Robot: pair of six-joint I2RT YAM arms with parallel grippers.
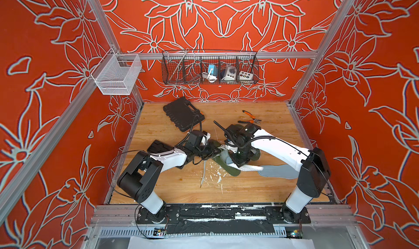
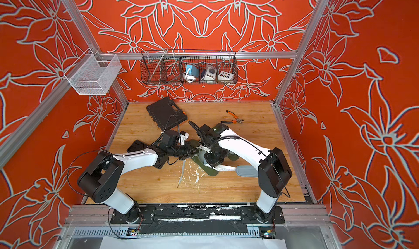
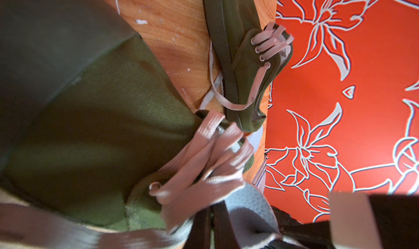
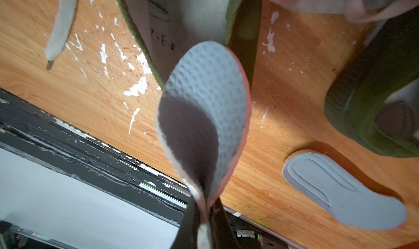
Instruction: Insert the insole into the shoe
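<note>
Grey mesh insole (image 4: 204, 95) is pinched around its middle between your right fingers (image 4: 188, 229), which are closed almost flat on it. The foam has curled into a trough. Its rounded tip sits right at the collar of the olive canvas shoe (image 3: 102, 123), just over the pale lining with the printed size mark. Your left fingers (image 3: 223, 232) are fully closed at the laced throat of that shoe, among the pinkish laces (image 3: 204, 166). Whether they have the tongue or the eyelet edge I cannot tell.

The step in hand looks like feeding the tip of the insole into the mouth. Use the left grip to pull the throat up and away so the opening gapes. Then drive the insole forward along the shoe's length, low against the footbed, rather than down from above. The curl should help it pass the collar, but if it folds harder the tip may jam under the tongue. Slide in short pushes and let it flatten as it goes. Watch that no lace gets dragged inside. Let go only once the rear end sits behind the collar.

Leave alone the second shoe (image 3: 244, 61) and the spare insole (image 4: 344, 191) lying flat on the tabletop (image 4: 283, 127) near it.
</note>
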